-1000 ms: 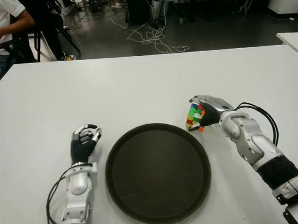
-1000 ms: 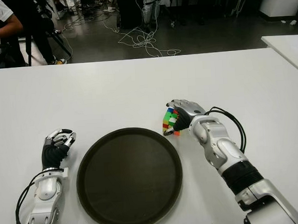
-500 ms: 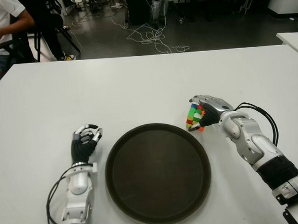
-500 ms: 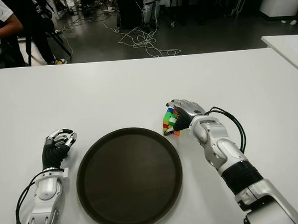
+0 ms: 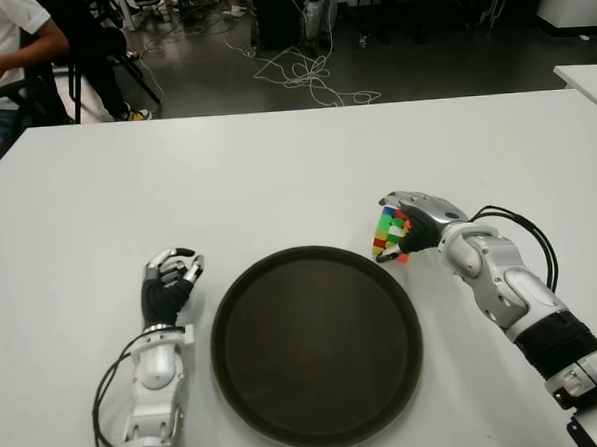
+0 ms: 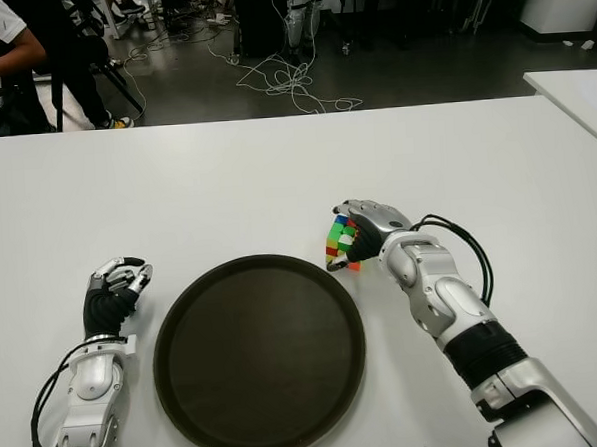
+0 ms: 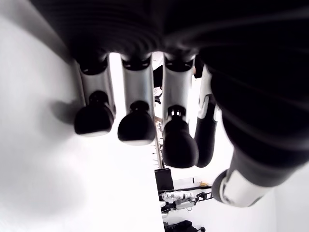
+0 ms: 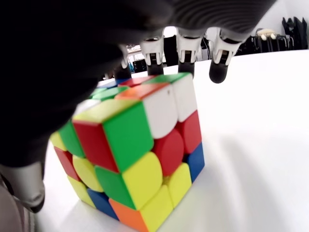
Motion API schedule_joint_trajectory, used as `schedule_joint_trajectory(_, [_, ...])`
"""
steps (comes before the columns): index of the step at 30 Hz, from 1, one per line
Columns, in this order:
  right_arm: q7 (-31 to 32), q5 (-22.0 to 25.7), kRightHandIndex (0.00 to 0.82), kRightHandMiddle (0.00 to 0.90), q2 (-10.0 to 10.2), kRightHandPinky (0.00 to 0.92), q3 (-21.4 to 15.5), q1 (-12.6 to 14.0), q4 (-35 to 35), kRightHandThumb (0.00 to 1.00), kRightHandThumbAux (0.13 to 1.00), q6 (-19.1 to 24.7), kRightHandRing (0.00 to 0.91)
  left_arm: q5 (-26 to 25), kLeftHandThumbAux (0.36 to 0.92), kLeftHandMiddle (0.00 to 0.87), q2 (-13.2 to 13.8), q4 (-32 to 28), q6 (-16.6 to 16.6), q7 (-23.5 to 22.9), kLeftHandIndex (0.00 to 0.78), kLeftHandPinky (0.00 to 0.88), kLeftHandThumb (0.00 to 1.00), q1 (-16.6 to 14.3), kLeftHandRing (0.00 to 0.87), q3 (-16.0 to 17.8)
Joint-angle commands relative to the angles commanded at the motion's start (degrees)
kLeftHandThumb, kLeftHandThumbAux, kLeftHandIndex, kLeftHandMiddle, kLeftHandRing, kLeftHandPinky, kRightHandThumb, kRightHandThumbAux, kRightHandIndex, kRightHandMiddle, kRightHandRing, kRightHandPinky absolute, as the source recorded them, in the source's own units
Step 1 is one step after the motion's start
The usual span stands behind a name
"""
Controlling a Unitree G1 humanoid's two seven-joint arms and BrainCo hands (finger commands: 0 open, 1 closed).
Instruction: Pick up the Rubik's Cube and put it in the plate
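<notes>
Rubik's Cube, eye views: multicoloured plastic Rubik's Cube (image 5: 389,236) sits right of centre in the frame, on the white tabletop (image 5: 276,175), just beside the upper right rim of the round dark brown plate (image 5: 316,345) and not in it.
Right hand, eye views: silver and black right hand (image 5: 411,225) is against the cube's right side, its fingers curled over the top and round it; the forearm runs down to the lower right corner.
Left hand, eye views: left hand (image 5: 168,284) shows in the lower left, just left of the plate, fingers curled in and holding nothing.
Background, eye views: a seated person (image 5: 4,44) in the upper left corner, loose white cables (image 5: 306,78) on the dark floor at top centre.
Left wrist view: black-tipped fingers (image 7: 135,126) bent over bare white tabletop, nothing between them.
Right wrist view: cube (image 8: 133,150) fills the middle of the frame, standing on the tabletop; fingertips (image 8: 221,70) reach over its far top edge, the dark palm close above it.
</notes>
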Motion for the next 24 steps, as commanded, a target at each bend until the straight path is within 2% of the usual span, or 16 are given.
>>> schedule_joint_trajectory(12, [0.4,0.1,0.000,0.000,-0.2,0.000,-0.1,0.2,0.0,0.000,0.599,-0.7,0.000,0.7,0.709,0.793,0.9,0.9,-0.2,-0.4,0.441,0.794,0.703,-0.2,0.814,-0.5])
schedule_joint_trajectory(24, [0.4,0.2,0.000,0.000,-0.3,0.000,0.2,0.4,0.3,0.000,0.618,-1.4,0.000,0.0,0.708,0.811,1.1,2.0,-2.9,-1.6,0.442,0.813,0.702,-0.2,0.830,-0.3])
